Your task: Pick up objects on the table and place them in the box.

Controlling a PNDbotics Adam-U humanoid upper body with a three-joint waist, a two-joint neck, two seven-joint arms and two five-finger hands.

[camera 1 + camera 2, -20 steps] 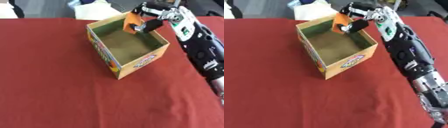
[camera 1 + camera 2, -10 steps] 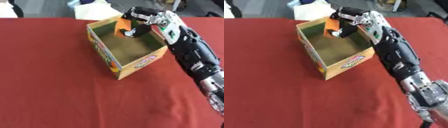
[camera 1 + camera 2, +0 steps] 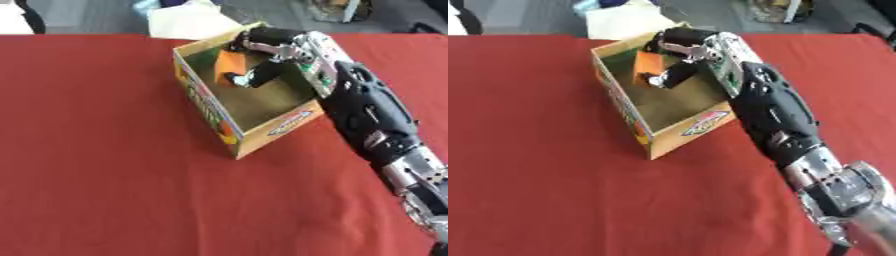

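Note:
An open cardboard box (image 3: 213, 113) with printed sides stands on the red table, a little right of the middle. My right arm reaches in from the lower right, and my right hand (image 3: 265, 52) is over the box's far part, inside the rim. Its fingers and thumb are curled round an orange object (image 3: 229, 62), which hangs within the box near the far left wall. The object's lower right corner is hidden by the hand. My left hand shows in neither view.
The red cloth (image 3: 96, 165) covers the table all round the box. Beyond the far edge lies a pale sheet or bag (image 3: 188, 20) on the floor, along with other dim shapes.
My right hand has moved left and down with the orange object, from near the box's far right corner to inside the box near its far left wall.

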